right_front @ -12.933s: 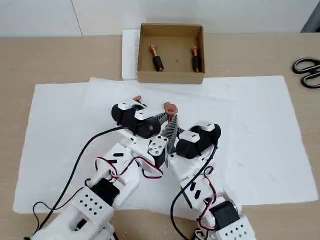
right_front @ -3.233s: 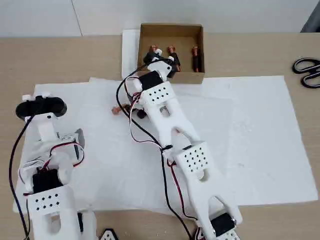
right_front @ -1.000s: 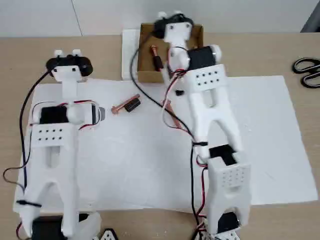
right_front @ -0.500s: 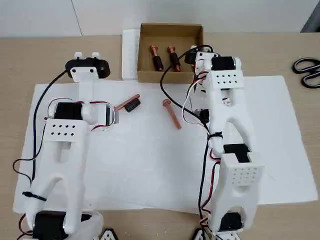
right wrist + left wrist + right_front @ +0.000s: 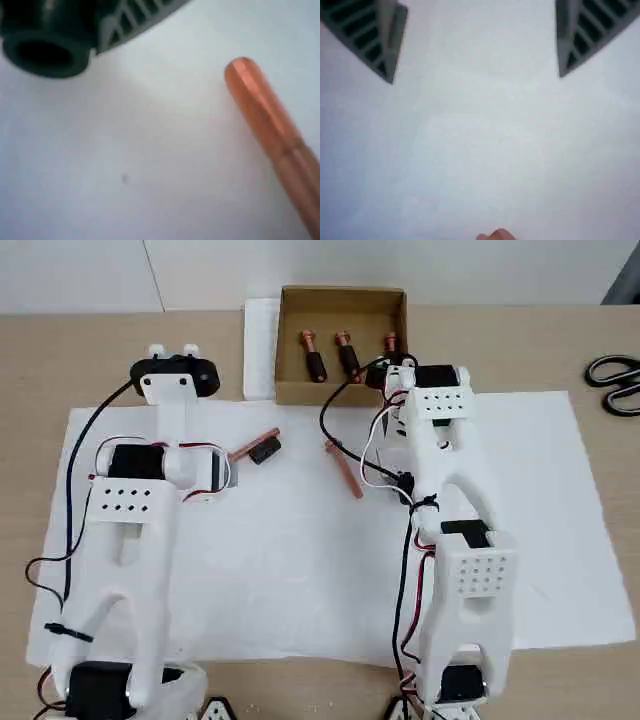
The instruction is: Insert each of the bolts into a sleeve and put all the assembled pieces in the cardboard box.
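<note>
The cardboard box [image 5: 342, 292] at the back holds three bolts in black sleeves, among them one at its left [image 5: 313, 355]. On the white paper lies a copper bolt with a loose black sleeve next to it [image 5: 257, 447], right beside my left gripper [image 5: 228, 468]. That gripper [image 5: 475, 75] is open over bare paper, with a copper tip [image 5: 495, 234] at the picture's edge. A bare copper bolt [image 5: 343, 465] lies mid-paper, left of my right gripper [image 5: 388, 412]. In the right wrist view this bolt [image 5: 265, 120] lies close by that gripper.
The white paper sheet [image 5: 520, 540] covers most of the table in front of the box. Scissors [image 5: 615, 383] lie at the far right on bare wood. A smaller white sheet [image 5: 260, 335] sticks out at the box's left side.
My right arm has drawn back from over the box and come down toward the paper beside the bare bolt. My left arm shifted right a second ago and has kept still since.
</note>
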{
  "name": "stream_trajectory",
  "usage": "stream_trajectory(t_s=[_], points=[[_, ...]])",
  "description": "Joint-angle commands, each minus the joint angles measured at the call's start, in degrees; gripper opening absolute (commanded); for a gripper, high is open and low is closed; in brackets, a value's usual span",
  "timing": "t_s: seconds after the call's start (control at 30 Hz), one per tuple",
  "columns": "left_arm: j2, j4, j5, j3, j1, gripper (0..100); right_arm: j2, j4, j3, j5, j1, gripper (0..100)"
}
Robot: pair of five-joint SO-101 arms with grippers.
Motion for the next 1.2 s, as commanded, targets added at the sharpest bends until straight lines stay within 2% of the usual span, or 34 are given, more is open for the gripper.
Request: stream_trajectory(t_s=[0.0, 0.27, 0.43, 0.97, 1.03, 1.17], points=[[-0.26, 0.09, 0.18, -2.86, 0.0, 20, -0.75, -0.57, -0.18, 0.53, 0.66, 9.5], [-0.44, 0.09, 0.18, -2.86, 0.18, 20, -0.66, -0.13, 0.0, 0.62, 0.66, 9.9], [-0.53, 0.09, 0.18, -2.86, 0.26, 20, -0.66, 0.04, 0.09, 0.62, 0.57, 17.4], [-0.53, 0.44, 0.18, -2.86, 0.0, 20, 5.67, 0.48, 0.09, 0.53, -0.75, 16.6], [-0.53, 0.44, 0.18, -2.86, 0.0, 20, 5.67, 0.31, 0.0, 0.53, -0.75, 13.2], [-0.53, 0.26, 0.18, -2.86, 0.26, 20, 5.67, 0.66, -0.18, 0.62, -0.4, 0.0]])
